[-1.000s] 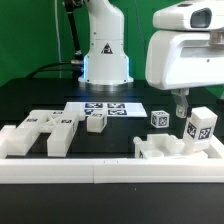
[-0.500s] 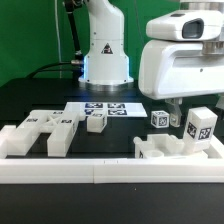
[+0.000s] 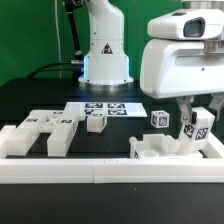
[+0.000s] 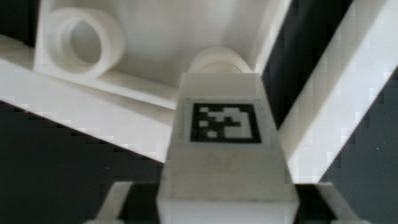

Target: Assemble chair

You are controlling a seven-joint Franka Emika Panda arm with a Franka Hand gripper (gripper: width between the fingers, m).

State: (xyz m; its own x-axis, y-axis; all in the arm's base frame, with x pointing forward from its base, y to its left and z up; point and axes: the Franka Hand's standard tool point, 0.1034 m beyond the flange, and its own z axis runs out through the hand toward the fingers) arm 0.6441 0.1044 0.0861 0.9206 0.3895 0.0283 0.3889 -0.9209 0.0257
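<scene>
Now the upright tagged bar [image 3: 201,128] stands near the table's [image 3: 30,100] front edge, toward the exterior view's right corner, on the right end of a notched chair piece [image 3: 160,150]. The pincer [image 3: 200,116] has dropped over it and clenched: the wrist view shows its fingers [image 4: 128,205] pressed against both flanks of the bar. A second ago it hung wide open, above and beside the bar. The grasp looks made, so turning the bar in place likely follows. The bar itself has shifted slightly left.
</scene>
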